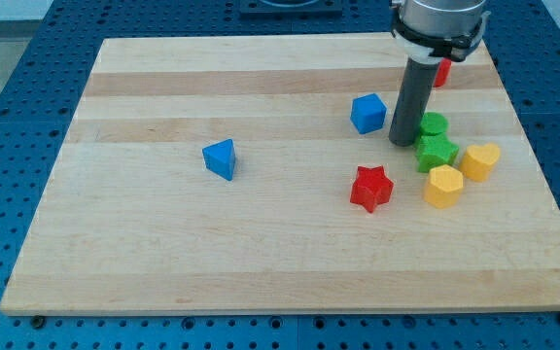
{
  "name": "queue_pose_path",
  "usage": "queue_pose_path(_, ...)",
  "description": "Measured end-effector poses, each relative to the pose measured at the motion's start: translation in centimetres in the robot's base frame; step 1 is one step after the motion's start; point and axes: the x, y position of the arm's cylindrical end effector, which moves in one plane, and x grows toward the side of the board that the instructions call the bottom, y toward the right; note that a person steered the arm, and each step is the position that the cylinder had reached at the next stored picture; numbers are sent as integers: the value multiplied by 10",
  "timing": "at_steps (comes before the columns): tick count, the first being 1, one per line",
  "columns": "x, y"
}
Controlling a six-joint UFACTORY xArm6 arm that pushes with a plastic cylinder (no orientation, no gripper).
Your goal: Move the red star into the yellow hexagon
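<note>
The red star (pixel 371 188) lies on the wooden board, right of centre. The yellow hexagon (pixel 443 186) lies a short way to its right, a small gap between them. My tip (pixel 402 142) rests on the board above and to the right of the red star, between the blue cube (pixel 367 113) and the green blocks. It touches neither the star nor the hexagon.
A green star (pixel 436 152) and a green round block (pixel 434 123) sit just right of the rod. A yellow heart-like block (pixel 480 160) lies right of them. A red block (pixel 441 71) shows behind the rod near the top. A blue triangle (pixel 221 158) lies left of centre.
</note>
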Motion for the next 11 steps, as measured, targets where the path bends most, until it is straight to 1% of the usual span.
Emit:
queue_pose_path(1, 28, -27)
queue_pose_path(3, 58, -103)
queue_pose_path(4, 107, -116)
queue_pose_path(5, 133, -95)
queue_pose_path(6, 110, -47)
queue_pose_path(7, 107, -46)
queue_pose_path(9, 153, -121)
queue_pose_path(10, 111, -144)
queue_pose_path(11, 108, -142)
